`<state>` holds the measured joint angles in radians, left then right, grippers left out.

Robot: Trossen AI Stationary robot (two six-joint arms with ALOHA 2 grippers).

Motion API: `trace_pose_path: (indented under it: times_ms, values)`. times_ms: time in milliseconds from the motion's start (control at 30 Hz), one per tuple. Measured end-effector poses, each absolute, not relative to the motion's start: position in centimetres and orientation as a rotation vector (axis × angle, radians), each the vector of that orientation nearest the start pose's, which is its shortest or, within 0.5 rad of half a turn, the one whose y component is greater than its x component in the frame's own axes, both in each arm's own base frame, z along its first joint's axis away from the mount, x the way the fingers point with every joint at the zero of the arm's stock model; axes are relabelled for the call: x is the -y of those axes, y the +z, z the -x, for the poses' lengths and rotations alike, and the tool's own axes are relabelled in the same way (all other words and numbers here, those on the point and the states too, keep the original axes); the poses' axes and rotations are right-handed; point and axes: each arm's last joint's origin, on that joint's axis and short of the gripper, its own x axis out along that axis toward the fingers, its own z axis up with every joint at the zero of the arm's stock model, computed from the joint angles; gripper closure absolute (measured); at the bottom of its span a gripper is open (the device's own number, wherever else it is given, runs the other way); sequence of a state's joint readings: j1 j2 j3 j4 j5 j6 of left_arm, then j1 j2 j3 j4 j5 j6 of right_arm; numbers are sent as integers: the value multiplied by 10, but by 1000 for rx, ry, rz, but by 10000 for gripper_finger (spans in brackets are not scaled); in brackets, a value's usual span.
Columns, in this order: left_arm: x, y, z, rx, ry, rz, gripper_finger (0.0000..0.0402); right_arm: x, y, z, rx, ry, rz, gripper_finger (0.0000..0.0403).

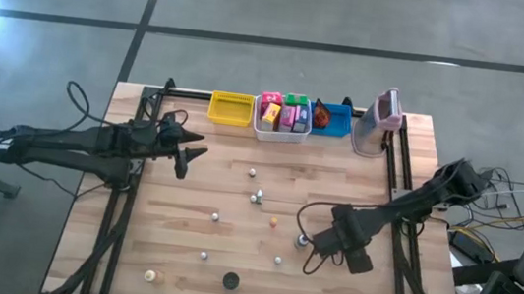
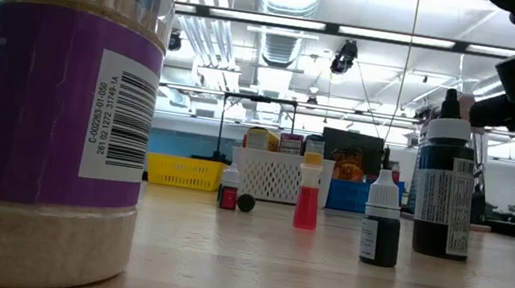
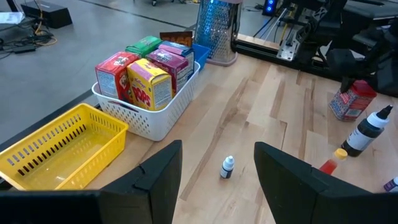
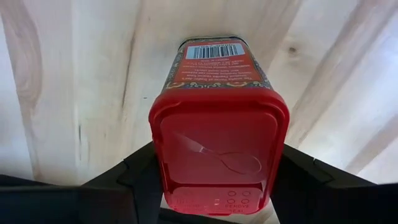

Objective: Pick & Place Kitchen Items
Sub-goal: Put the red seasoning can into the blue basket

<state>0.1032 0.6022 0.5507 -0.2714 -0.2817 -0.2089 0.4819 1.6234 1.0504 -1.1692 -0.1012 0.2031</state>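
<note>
Small bottles and jars stand scattered over the wooden table, among them a white-capped dropper bottle (image 3: 227, 167), a red one (image 2: 308, 197) and a dark round piece (image 1: 231, 281). Coloured packets (image 3: 144, 78) sit upright in the white basket (image 1: 281, 129). My right gripper (image 1: 314, 240) hangs over the table's right middle, shut on a red-lidded tin (image 4: 217, 134). My left gripper (image 1: 189, 159) is open above the left far part of the table, touching nothing, with the dropper bottle ahead of its fingers. My right gripper holds the tin by its red lid (image 4: 163, 155), pinched between the two fingers at the lid's opposite sides. The fingers (image 4: 134, 183) come from above, pointing down. The tin (image 3: 350, 102) is slightly tilted under the gripper; whether its base touches the table I cannot tell.
A yellow bin (image 1: 231, 110), the white basket, a blue bin (image 1: 336, 124) and an upright grater (image 1: 382, 121) line the far edge. A large purple-labelled jar (image 2: 59, 116) stands close to the low camera. Dark rails run along both table sides. Bare wood lies between the bottles.
</note>
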Motion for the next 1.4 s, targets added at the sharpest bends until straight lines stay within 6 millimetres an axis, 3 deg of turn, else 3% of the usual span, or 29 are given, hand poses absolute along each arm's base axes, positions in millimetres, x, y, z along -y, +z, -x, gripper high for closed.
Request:
trace_pose_path:
  times_ms: [233, 667, 1033, 1233, 1400]
  values:
    - [-23, 270, -139, -280, 415, 187, 195, -100, 203, -228, -1689, 107, 182, 178]
    - [-22, 270, -139, -276, 418, 204, 195, -13, 237, -237, -1589, -133, 86, 179]
    - [-22, 268, -139, -297, 416, 202, 195, 72, 291, -247, -1388, -351, -91, 186]
    - [-22, 268, -139, -306, 412, 176, 195, 115, 327, -240, -1279, -506, -28, 173]
    - [-22, 268, -139, -308, 411, 168, 195, 148, 350, -230, -1227, -634, 13, 185]
